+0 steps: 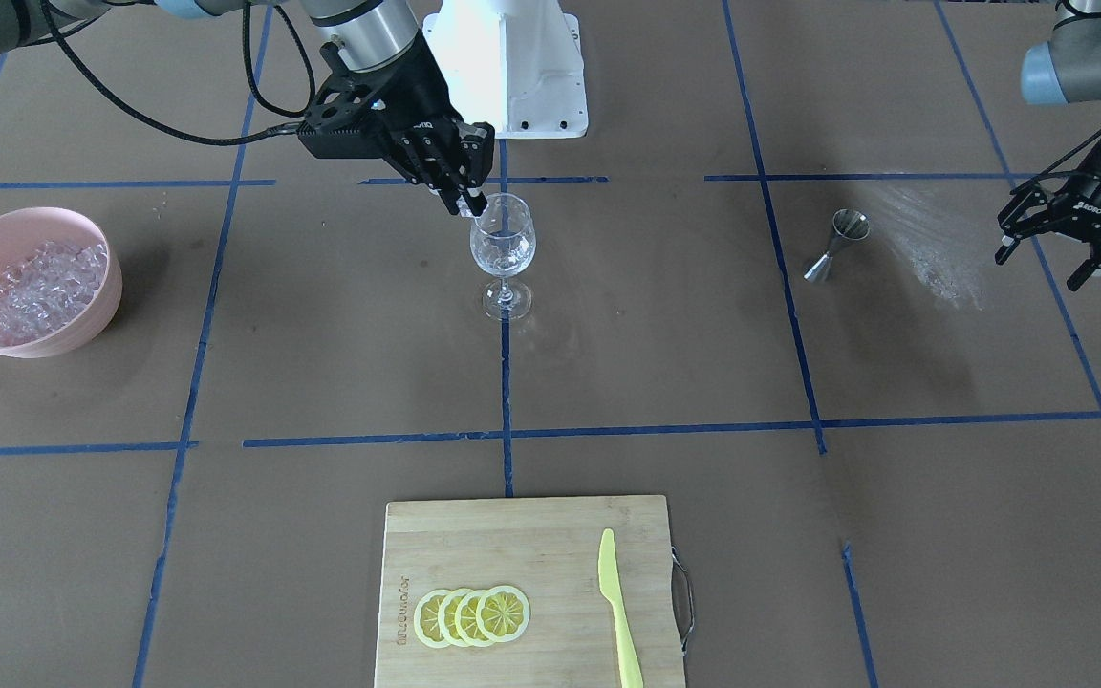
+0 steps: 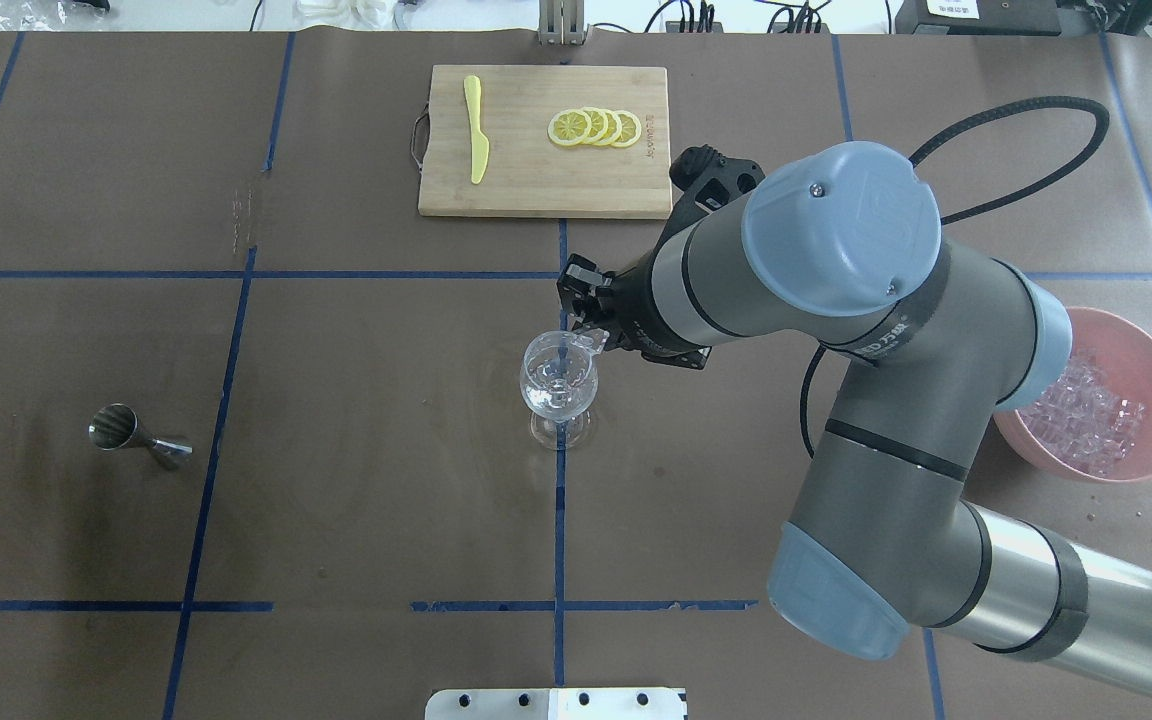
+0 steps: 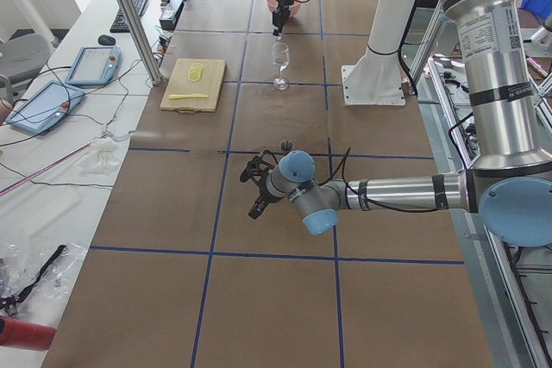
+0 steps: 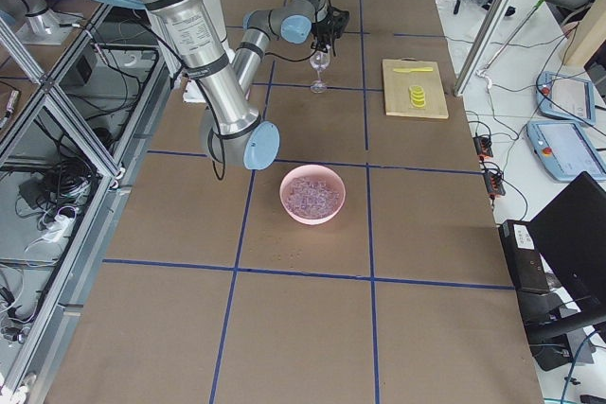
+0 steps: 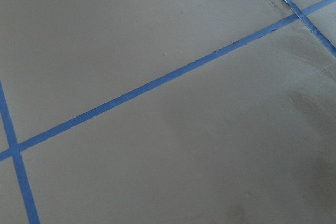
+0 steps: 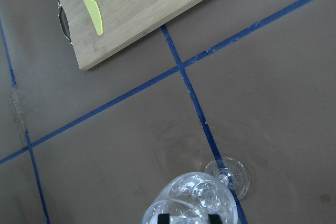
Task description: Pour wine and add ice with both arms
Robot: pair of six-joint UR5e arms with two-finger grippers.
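A clear wine glass (image 1: 503, 253) stands upright near the table's middle, with glinting clear contents in its bowl. My right gripper (image 1: 472, 204) hangs just over the glass's rim, shut on a small clear ice cube (image 2: 588, 343). In the right wrist view its black fingertips (image 6: 164, 219) sit right above the glass (image 6: 194, 200). A pink bowl (image 1: 82, 330) full of ice (image 1: 44, 282) stands far off on my right side. My left gripper (image 1: 1040, 270) is open and empty, hovering above the table beyond a steel jigger (image 1: 832, 247).
A bamboo cutting board (image 1: 527, 545) with lemon slices (image 1: 471, 616) and a yellow plastic knife (image 1: 619, 612) lies at the table's far edge from me. The white robot base (image 1: 512, 67) stands behind the glass. Blue tape lines cross the brown table.
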